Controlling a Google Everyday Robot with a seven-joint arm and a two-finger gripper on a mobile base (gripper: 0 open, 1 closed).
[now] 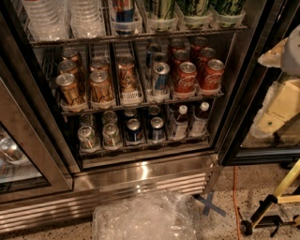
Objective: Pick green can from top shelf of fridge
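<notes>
The gripper (273,116) shows as a pale cream shape at the right edge of the camera view, in front of the glass door on that side and well apart from the open shelves. I cannot tell how far open it is, and nothing can be seen in its hold. To its left stands the fridge (140,177), its steel base louvred and its centre open to view. Along the top of the view runs the top shelf (140,35), a wire rack with a steel front rail. At its right end stand the green cans (194,5), three side by side, each set in a clear plastic holder, with only their lower parts in view. Left of them on the same shelf is a blue-and-red can (123,8) in its own holder, then stacks of clear cups (47,18). On the rack below, red cola cans (187,77) fill the right lanes, a blue-and-silver can (160,76) stands just beside them, and gold-brown cans (70,88) fill the left lanes. The lowest rack holds small cans and two bottles (190,121). On the speckled floor before the fridge lie crumpled clear plastic (145,218), a blue tape cross (211,205) and an orange cable (236,201).
</notes>
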